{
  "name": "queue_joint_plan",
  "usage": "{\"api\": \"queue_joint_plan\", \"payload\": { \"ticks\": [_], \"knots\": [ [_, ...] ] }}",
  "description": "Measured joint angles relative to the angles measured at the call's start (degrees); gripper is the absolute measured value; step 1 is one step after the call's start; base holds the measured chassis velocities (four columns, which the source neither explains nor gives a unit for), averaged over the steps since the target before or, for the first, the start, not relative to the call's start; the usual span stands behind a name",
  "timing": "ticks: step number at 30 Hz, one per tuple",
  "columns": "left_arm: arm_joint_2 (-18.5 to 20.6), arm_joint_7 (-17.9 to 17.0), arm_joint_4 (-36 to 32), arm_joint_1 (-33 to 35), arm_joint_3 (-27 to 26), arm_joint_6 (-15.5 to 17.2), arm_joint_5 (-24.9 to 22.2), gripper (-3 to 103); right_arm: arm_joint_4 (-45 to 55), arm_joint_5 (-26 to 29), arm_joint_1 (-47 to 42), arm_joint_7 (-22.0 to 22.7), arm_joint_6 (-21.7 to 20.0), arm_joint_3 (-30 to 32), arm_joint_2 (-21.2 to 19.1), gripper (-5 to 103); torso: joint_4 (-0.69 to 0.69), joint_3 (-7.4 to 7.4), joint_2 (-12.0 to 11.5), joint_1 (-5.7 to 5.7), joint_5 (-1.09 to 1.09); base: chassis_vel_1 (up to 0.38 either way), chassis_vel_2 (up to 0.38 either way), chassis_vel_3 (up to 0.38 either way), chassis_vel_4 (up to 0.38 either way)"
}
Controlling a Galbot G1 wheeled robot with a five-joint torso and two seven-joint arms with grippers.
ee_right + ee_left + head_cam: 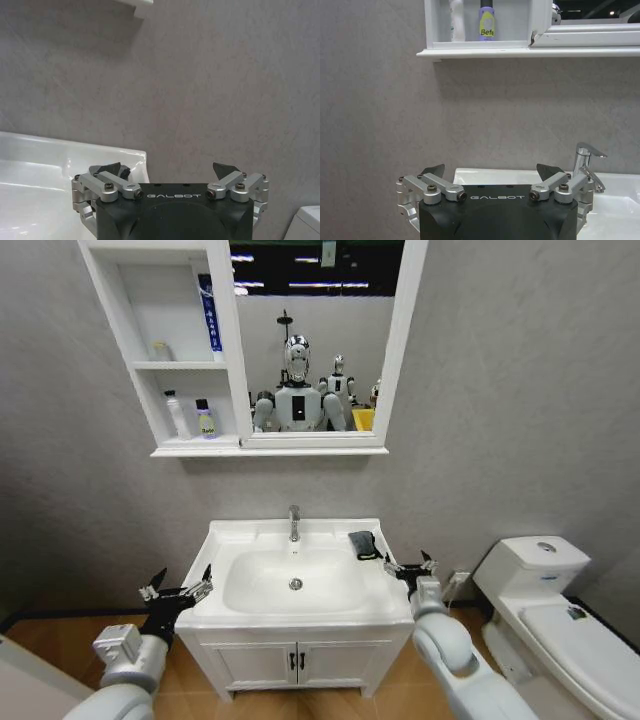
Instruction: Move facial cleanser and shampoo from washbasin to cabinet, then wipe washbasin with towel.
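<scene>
**Bottles shelved, towel waiting by the tap**

The washbasin (300, 585) was taken as the landmark. Two bottles, a white one (177, 415) and a purple one (205, 420), were seen on the lowest shelf of the cabinet (160, 360), above the basin and to its left, so the moving part of the task was judged done. The towel (363, 544) lay folded on the basin's rim, right of the tap (294, 523) and near the back corner.

The left gripper (178, 590) was held just off the basin's left front corner, its jaws spread and empty. The right gripper (410, 567) was held just off the basin's right edge, near the towel, its jaws likewise spread with nothing between them.

The step in hand was judged to be the pickup of the towel by the right gripper, as the nearer one. For that to be done well, the jaws would be brought in over the rim from the right, lowered onto the fold's thick middle rather than its loop, and closed only once the cloth sat well between them. The tap should be kept clear of, and the cloth gathered firmly enough that it is not dragged off the rim. A toilet (545, 600) stood to the basin's right, so the elbow's swing was thought to need watching.
</scene>
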Motion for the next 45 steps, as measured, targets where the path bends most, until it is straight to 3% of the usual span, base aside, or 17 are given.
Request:
{"api": "queue_joint_plan", "payload": {
  "ticks": [2, 8, 22, 45],
  "knots": [
    [0.0, -0.01, 0.0, 0.0, 0.0, 0.0, 0.0, 100, 4.95, -3.07, -6.88, -0.18, 0.52, 0.18, 3.2, 100, 0.0, -0.01, 0.0, 0.0, -0.01, 0.0, 0.0, 0.0, 0.0],
    [0.0, 0.01, 0.0, 0.0, 0.0, 0.0, 0.0, 100, 8.55, -8.22, -14.46, -0.85, 2.15, 0.05, 6.63, 100, -0.01, -0.01, 0.01, -0.01, 0.01, 0.0, 0.0, 0.0, 0.0],
    [0.0, 0.0, -0.01, 0.0, 0.0, 0.0, 0.0, 100, 11.1, -7.8, -15.67, -0.17, -0.03, -0.47, 6.04, 100, 0.0, 0.01, -0.01, 0.03, 0.01, 0.031, -0.025, -0.033, 0.035],
    [0.0, -0.01, -0.01, 0.0, 0.0, 0.0, 0.0, 100, 10.7, -7.05, -15.22, 0.4, 0.36, -1.25, 4.8, 100, 0.01, 0.01, -0.01, 0.02, 0.02, 0.188, -0.184, -0.188, 0.187]
  ]
}}
